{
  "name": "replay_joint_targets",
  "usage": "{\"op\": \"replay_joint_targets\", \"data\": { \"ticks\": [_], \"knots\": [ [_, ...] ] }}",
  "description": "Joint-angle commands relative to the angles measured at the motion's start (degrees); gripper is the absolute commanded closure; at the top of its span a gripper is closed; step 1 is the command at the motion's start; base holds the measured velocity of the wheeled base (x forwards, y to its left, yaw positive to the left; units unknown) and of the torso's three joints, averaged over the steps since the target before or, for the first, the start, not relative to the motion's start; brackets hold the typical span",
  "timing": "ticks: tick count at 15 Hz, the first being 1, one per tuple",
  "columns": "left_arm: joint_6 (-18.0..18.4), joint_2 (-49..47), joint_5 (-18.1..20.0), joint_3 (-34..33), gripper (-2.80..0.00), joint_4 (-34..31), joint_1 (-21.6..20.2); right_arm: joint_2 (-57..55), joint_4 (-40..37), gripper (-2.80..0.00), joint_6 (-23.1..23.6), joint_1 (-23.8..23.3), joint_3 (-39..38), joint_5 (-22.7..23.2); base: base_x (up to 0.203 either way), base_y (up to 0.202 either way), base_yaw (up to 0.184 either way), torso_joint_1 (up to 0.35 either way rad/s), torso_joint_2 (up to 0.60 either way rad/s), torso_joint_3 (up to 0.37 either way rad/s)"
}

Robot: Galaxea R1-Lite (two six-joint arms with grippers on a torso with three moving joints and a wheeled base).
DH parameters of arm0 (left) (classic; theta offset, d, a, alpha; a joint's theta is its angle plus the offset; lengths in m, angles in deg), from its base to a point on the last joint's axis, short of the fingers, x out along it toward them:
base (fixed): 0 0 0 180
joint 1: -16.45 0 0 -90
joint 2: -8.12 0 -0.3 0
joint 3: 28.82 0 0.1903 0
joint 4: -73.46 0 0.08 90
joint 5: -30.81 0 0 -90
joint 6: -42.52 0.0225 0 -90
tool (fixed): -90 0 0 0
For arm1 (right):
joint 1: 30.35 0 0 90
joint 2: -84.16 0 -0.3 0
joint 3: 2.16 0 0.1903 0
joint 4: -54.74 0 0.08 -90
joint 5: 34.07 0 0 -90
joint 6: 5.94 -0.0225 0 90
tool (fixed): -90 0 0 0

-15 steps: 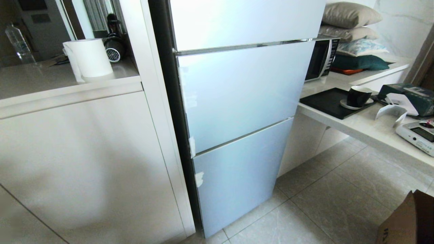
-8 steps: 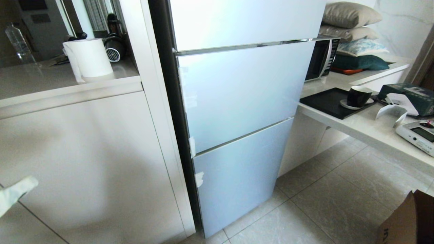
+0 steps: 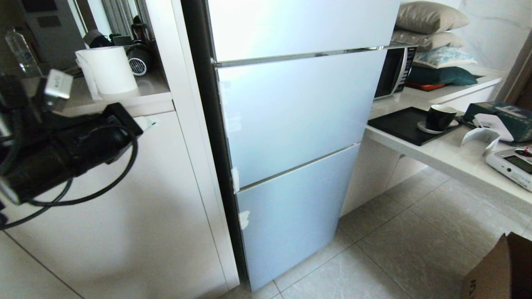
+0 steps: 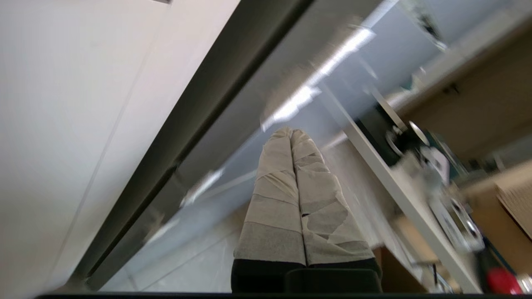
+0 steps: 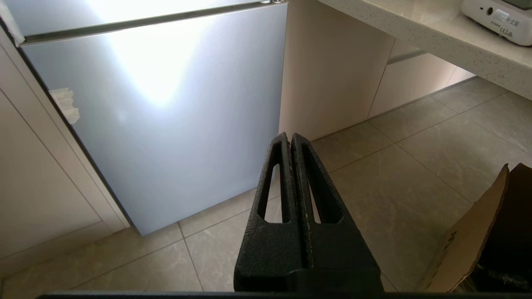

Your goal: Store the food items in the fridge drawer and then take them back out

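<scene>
Now left gripper (image 4: 291, 135) at 9 o'clock of fridge door panels (image 3: 291, 116), taped fingers pressed together, empty; right gripper (image 5: 291, 139) closed, empty.

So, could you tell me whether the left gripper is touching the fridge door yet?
Apart. The head view shows the left gripper raised before the white cabinet, clearly left of the fridge door.

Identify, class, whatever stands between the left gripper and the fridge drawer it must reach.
The closed pale blue fridge doors hide the drawer completely. The left gripper, fingers pressed together, is raised beside the fridge, left of it.
</scene>
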Motion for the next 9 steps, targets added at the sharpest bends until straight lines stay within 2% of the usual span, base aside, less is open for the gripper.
{"op": "replay_joint_targets", "data": {
  "ticks": [1,3,6,9],
  "knots": [
    [-2.0,-9.3,-5.6,3.6,0.0,2.5,4.2,0.0,0.0,0.0,0.1,0.0,0.0,0.0,0.0,0.0,0.0,0.0,0.0,0.0],
    [-4.8,-10.1,-6.0,3.7,0.0,3.8,4.1,0.0,0.0,0.0,0.0,0.0,0.0,0.0,0.0,0.0,0.0,0.0,0.0,0.0],
    [-5.4,-10.3,-9.3,4.3,0.0,5.3,4.3,0.0,0.0,0.0,0.0,0.0,0.0,0.0,0.0,0.0,0.0,0.0,0.0,0.0],
    [-6.0,-13.4,-9.8,6.7,0.0,5.6,3.9,0.0,0.0,0.0,0.0,0.0,0.0,0.0,0.0,0.0,0.0,0.0,0.0,0.0]
  ]
}}
